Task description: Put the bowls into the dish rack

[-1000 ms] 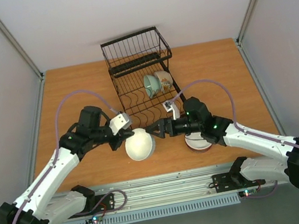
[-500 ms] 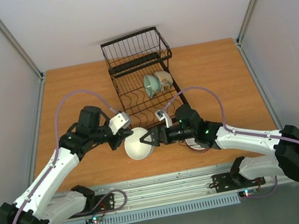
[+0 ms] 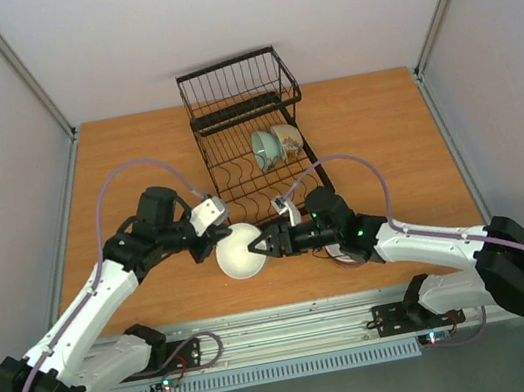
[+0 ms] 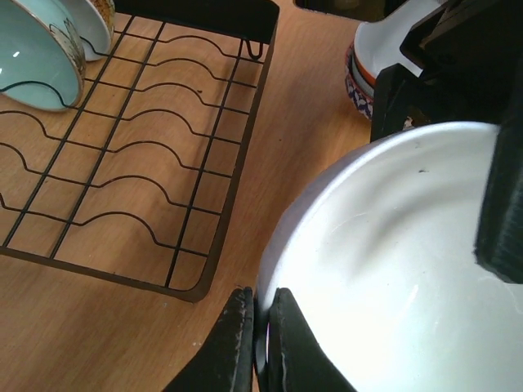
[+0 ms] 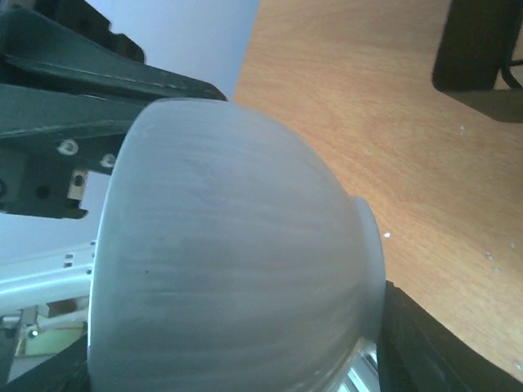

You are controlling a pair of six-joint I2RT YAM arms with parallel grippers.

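From above, the left gripper (image 3: pixel 220 234) pinches the cream bowl (image 3: pixel 242 252) while the right gripper (image 3: pixel 263 247), jaws spread, straddles its far side. Left wrist: rim clamped, dish rack (image 4: pixel 122 163) just ahead-left. Right wrist: bowl fills the middle; an early release probably drops it.

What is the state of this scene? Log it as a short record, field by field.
held item: cream bowl, tilted, above the table
left gripper: shut on the bowl's rim
right gripper: around the bowl's other side; closure unclear
dish rack: black wire, centre-back of table
in rack: pale green bowl and patterned bowl, on edge
still on table: stacked bowls under the right arm
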